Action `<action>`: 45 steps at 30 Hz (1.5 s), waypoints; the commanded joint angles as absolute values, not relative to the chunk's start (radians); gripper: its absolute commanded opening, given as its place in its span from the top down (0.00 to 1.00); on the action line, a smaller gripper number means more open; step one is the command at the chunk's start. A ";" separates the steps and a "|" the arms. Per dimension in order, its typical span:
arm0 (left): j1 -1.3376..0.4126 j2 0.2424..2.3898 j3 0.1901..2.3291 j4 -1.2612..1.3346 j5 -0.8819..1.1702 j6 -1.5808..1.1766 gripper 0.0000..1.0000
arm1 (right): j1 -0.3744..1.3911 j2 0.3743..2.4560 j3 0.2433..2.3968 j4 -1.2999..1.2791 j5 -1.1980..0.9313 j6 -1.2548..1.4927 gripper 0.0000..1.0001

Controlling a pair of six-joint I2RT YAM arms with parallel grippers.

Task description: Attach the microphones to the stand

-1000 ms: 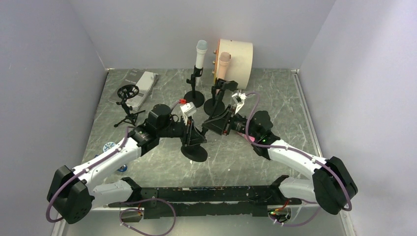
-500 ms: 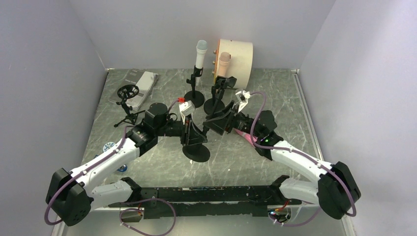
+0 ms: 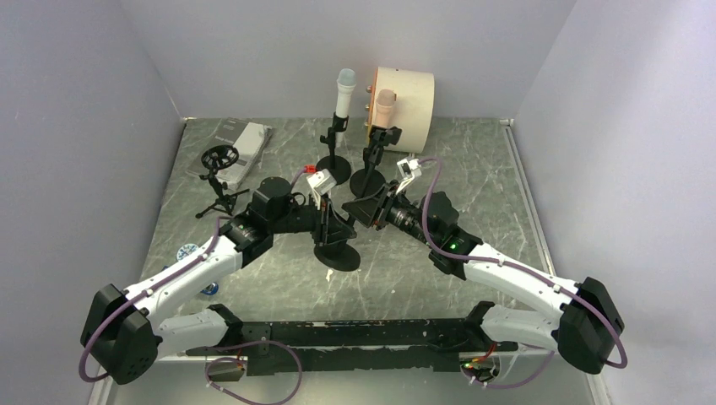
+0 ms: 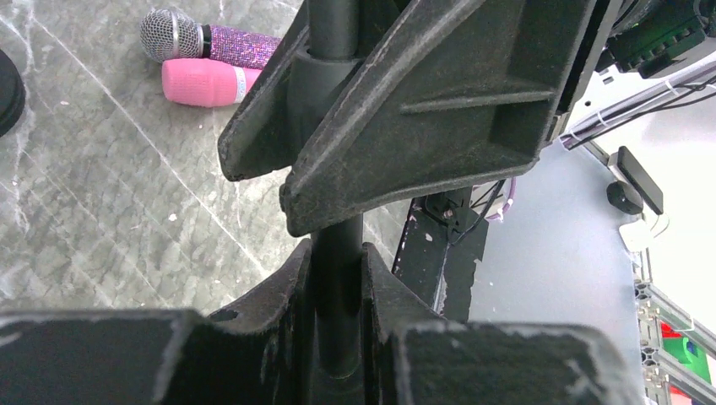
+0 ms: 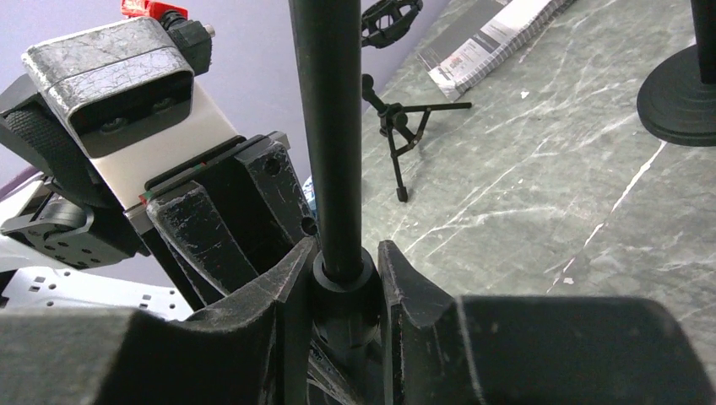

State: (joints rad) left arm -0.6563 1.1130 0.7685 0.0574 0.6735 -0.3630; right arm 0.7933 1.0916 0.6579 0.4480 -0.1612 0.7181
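Both pincers were occupied with one free stand over the middle of the counter (image 3: 481, 181). The left pincer (image 4: 338, 291) was pressed on the thin black pole (image 5: 325, 126) of this stand, one finger on each side. The right pincer (image 5: 342, 283) pinched the same pole just beside it, at a small collar. The round base (image 3: 338, 256) of the stand hung tilted above the counter between the two arms.

Behind them, the white microphone (image 3: 344, 91) and the peach microphone (image 3: 385, 108) each stood upright in its own stand. The pink microphone (image 4: 207, 84) and the purple glitter microphone (image 4: 228, 40) lay side by side on the counter, touching or nearly so; in the top view they were hidden, probably under the right arm.

So the task looked about half done, and the step in hand seemed to be placing or steadying this stand for the next microphone. The next move would ask one pincer to release the pole and grip it again near the collar, while the other holds the stand firm so it does not tip.
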 commanded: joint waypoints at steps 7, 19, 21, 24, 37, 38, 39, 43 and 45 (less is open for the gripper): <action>-0.660 1.148 0.788 0.059 0.624 -0.353 0.58 | 0.793 1.095 0.717 0.491 -0.163 0.707 1.00; -0.666 1.188 0.769 0.091 0.672 -0.331 0.53 | 0.793 1.092 0.711 0.523 -0.173 0.741 1.00; -0.667 1.190 0.763 0.098 0.680 -0.331 0.50 | 0.793 1.091 0.707 0.534 -0.177 0.740 1.00; -0.667 1.192 0.759 0.103 0.692 -0.331 0.56 | 0.793 1.089 0.692 0.568 -0.191 0.741 1.00; -0.668 1.134 0.747 0.180 0.840 -0.417 0.97 | 0.701 1.094 0.618 0.761 -0.495 0.649 1.00; -0.667 1.123 0.746 0.199 0.859 -0.429 0.98 | 0.669 1.100 0.604 0.823 -0.551 0.665 1.00; -0.668 1.117 0.742 0.213 0.879 -0.437 0.97 | 0.647 1.107 0.598 0.854 -0.609 0.673 1.00; -0.668 1.080 0.734 0.271 0.945 -0.468 0.98 | 0.581 1.137 0.590 1.002 -0.795 0.712 1.00; -0.668 1.064 0.732 0.292 0.967 -0.475 0.98 | 0.569 1.156 0.606 1.021 -0.888 0.709 1.00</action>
State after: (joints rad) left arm -0.6712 1.1385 0.7383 0.1947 0.8066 -0.4122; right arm 0.6285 1.1419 0.5858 0.7757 -0.6571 0.7162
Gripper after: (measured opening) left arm 0.211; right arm 0.318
